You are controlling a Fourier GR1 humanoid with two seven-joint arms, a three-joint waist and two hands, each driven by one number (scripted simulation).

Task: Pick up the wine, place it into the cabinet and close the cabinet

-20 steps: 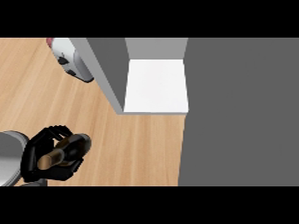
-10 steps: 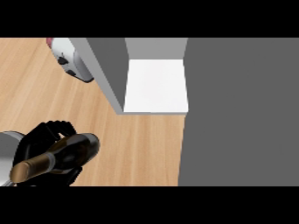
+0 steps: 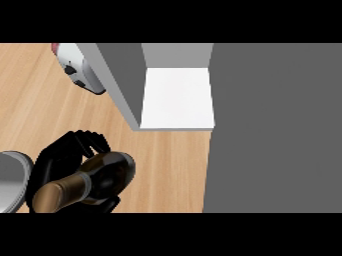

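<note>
The wine bottle (image 3: 96, 177), dark brown with a lighter brown neck, lies tilted in my left hand (image 3: 59, 152) at the lower left of the head view. The black fingers curl round its body, and its neck points toward the lower left. The cabinet (image 3: 124, 82) stands open above and to the right, showing a white shelf floor (image 3: 178, 97). The bottle is outside the cabinet, a short way below and to the left of the shelf's front edge. My right hand does not show.
A wide grey panel (image 3: 285, 130) fills the right side of the view, next to the shelf. A white appliance with a red top (image 3: 82, 72) stands on the wooden counter (image 3: 26, 100) left of the cabinet's wall.
My left hand has shifted a little to the right with the bottle. The bottle has tipped, so more of its brown body and neck shows.
</note>
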